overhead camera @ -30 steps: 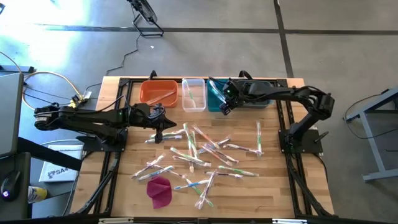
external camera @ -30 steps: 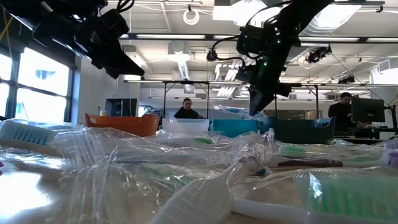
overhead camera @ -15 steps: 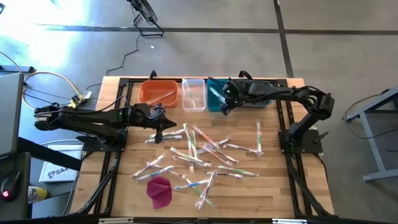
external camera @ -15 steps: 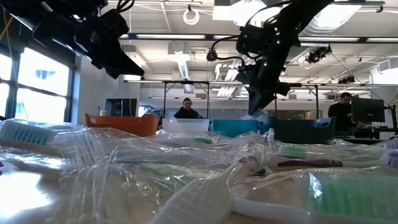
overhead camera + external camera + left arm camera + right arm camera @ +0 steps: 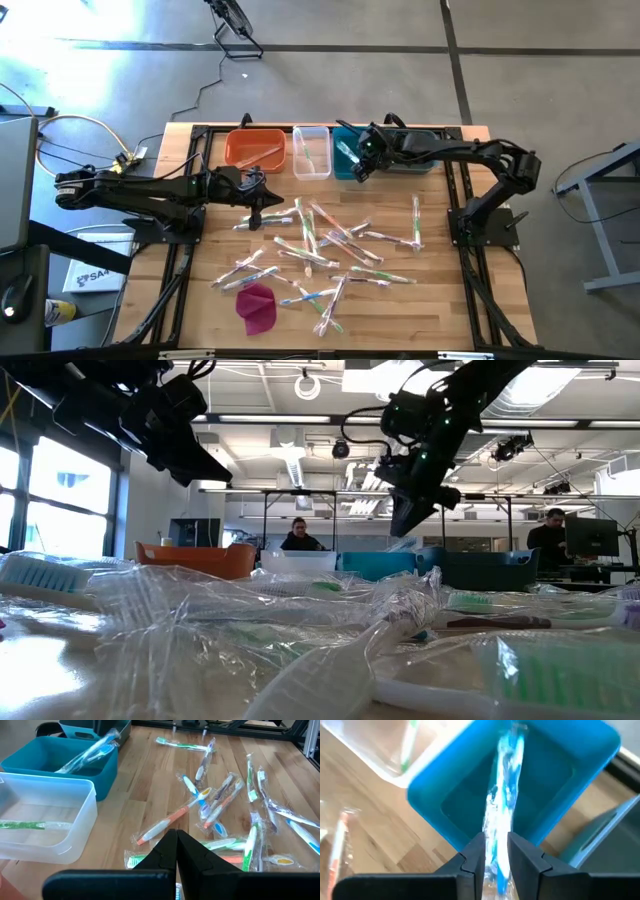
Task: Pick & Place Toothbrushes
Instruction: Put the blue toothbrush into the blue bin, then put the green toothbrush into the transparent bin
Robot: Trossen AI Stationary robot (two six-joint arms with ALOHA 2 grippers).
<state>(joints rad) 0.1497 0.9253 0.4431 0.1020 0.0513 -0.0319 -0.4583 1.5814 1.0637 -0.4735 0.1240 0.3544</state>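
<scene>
A: Progress? Biggest stuff first.

B: Table (image 5: 200,300) is filling mid-frame in the high view. The bins are sitting along its upper edge: orange bin (image 5: 255,148), clear bin (image 5: 311,151), teal bin (image 5: 350,163). Each is already showing a brush or two inside. Most toothbrushes (image 5: 320,240) are still lying loose in the scatter at frame centre, so I'm judging it early, lots left. Magenta cloth (image 5: 257,306) is lying lower left of the pile, not part of the job.

A: Right arm?

B: It's reaching in from the right side of the frame, stretched along the upper edge. Right gripper (image 5: 491,857) is hanging over the teal bin, fingers parted, letting go of a blue-handled toothbrush (image 5: 504,805) in its wrapper, which is pointing down into the bin. Looks like the drop is happening now.

A: Left?

B: Left arm is lying across from the left edge, left gripper (image 5: 176,842) hovering over the upper-left end of the pile, fingertips pressed together, holding nothing.
</scene>
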